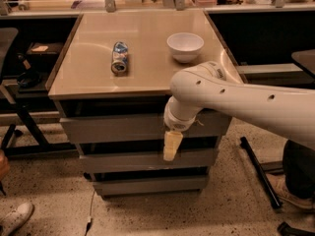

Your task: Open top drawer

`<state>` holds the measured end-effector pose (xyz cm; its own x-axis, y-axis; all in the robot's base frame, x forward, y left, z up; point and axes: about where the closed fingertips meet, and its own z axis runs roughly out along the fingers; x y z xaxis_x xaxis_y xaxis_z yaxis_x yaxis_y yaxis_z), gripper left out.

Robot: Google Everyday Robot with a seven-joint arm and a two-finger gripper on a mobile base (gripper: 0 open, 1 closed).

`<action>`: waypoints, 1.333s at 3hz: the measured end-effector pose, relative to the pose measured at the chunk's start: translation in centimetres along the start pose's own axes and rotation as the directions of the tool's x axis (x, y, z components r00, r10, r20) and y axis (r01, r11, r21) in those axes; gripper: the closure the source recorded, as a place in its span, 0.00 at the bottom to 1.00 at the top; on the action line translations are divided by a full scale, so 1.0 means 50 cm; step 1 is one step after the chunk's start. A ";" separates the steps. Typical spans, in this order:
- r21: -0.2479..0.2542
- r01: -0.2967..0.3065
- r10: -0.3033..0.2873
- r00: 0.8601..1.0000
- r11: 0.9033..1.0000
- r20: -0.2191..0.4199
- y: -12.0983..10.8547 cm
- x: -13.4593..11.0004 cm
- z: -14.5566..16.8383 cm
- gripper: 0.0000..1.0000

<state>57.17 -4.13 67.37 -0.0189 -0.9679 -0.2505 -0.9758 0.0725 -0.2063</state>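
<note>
The top drawer (115, 128) is the widest of three grey fronts under the beige tabletop (147, 63). Its panel sits flush with the cabinet, with a dark gap above it. My gripper (171, 147) hangs downward on the white arm (231, 100) in front of the cabinet, right of centre. Its pale yellow tip lies below the top drawer's lower edge, over the upper part of the second drawer (128, 161). The arm hides the right part of the top drawer's front.
A dented can (119, 57) lies on its side on the tabletop and a white bowl (185, 46) stands to its right. The third drawer (147, 185) is lowest. Black desk legs (22, 122) stand at left, a shoe (17, 218) at bottom left, another black frame (258, 173) at right.
</note>
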 end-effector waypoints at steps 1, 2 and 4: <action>-0.007 0.010 -0.010 1.000 1.000 -0.011 -0.004 -0.001 0.036 0.00; -0.032 0.022 -0.023 1.000 0.999 -0.022 0.013 -0.002 0.080 0.00; -0.095 0.047 -0.050 0.999 0.994 -0.019 0.066 0.003 0.077 0.00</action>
<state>54.77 -3.10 62.99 0.0252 -0.9748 -0.2216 -0.9919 0.0032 -0.1268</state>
